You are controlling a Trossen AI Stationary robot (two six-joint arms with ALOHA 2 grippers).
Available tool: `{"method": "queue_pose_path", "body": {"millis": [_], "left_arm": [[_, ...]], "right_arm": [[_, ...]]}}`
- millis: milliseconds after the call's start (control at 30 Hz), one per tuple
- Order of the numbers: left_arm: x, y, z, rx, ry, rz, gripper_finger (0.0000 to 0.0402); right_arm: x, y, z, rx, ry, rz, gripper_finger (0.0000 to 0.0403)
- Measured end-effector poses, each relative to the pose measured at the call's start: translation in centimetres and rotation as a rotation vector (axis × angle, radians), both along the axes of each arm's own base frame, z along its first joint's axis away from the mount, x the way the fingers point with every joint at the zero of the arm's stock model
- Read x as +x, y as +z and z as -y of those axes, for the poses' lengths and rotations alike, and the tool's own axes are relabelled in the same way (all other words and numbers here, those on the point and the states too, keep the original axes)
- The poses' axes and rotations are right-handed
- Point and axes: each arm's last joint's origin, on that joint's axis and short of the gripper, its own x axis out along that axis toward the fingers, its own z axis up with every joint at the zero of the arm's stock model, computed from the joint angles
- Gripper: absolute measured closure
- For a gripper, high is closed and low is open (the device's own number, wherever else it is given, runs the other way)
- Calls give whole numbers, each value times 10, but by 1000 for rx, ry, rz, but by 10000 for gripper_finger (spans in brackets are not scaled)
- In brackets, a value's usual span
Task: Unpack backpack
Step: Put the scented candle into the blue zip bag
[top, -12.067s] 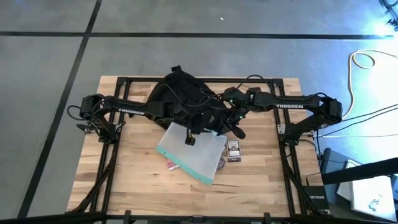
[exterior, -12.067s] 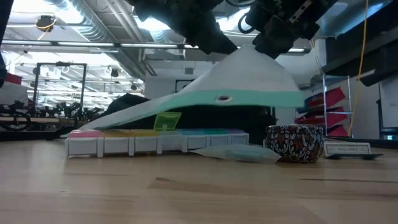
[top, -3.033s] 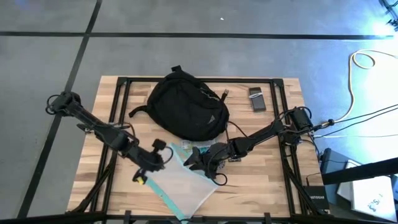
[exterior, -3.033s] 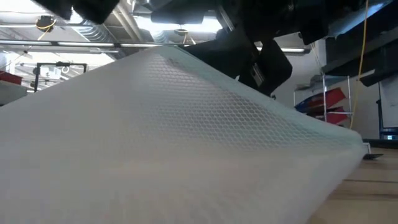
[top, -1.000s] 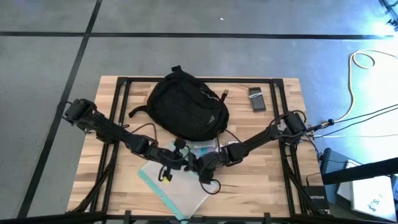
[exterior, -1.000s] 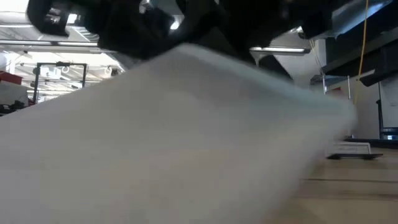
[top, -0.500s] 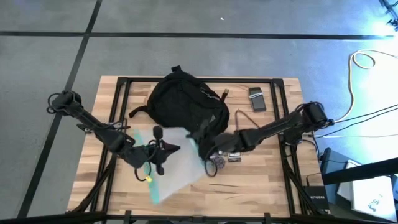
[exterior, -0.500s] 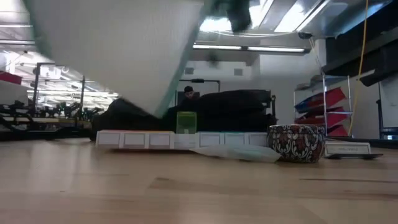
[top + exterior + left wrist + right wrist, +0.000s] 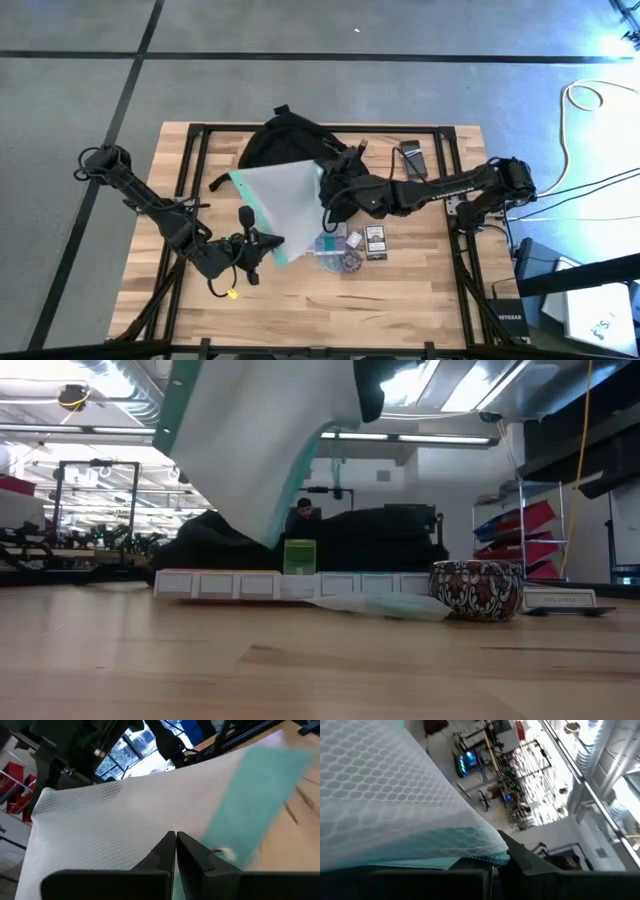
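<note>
The black backpack [image 9: 283, 143] lies at the table's far middle, partly hidden behind a translucent mesh pouch with teal edges [image 9: 282, 205]. My right gripper [image 9: 323, 192] is shut on the pouch, in front of the backpack. The pouch hangs clear of the table in the low view [image 9: 262, 445]. My left gripper [image 9: 272, 240] is shut, level with the pouch's near teal edge; in the left wrist view [image 9: 175, 838] the pouch [image 9: 125, 820] fills the view just past the fingertips. A pill organizer [image 9: 280, 583] and a patterned tin [image 9: 475, 590] rest on the table. My right gripper pinches the pouch at its teal-edged border [image 9: 470, 854], at the corner nearest the backpack [image 9: 316, 180]. The pouch hangs below the fingers, clear of the table, with its lowest corner [image 9: 265, 540] free. My left gripper is against the pouch's near teal edge [image 9: 225, 840]; I cannot tell whether it touches it.
The pill organizer [image 9: 328, 243], the tin [image 9: 350, 262] and a small printed box [image 9: 376, 240] lie right of centre. A dark flat device [image 9: 412, 160] lies at the far right. A small yellow thing [image 9: 230, 293] lies near my left arm. Bare wood shows along the near edge.
My right gripper has gone up and toward the far edge with the pouch. The pouch has swung from low over the near middle to hanging in front of the backpack, uncovering the organizer, tin and box. My left gripper has drawn back toward the left edge.
</note>
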Motion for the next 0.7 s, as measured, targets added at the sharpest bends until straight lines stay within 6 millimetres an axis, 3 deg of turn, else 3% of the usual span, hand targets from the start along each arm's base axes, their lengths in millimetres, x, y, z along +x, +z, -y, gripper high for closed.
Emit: {"method": "queue_pose_path", "body": {"millis": [400, 700], "left_arm": [[-8, 1, 8, 59, 37, 17, 401], [-8, -3, 5, 25, 61, 7, 401]], "right_arm": [[5, 52, -2, 4, -51, 137, 403], [-1, 41, 7, 6, -352, 40, 403]]}}
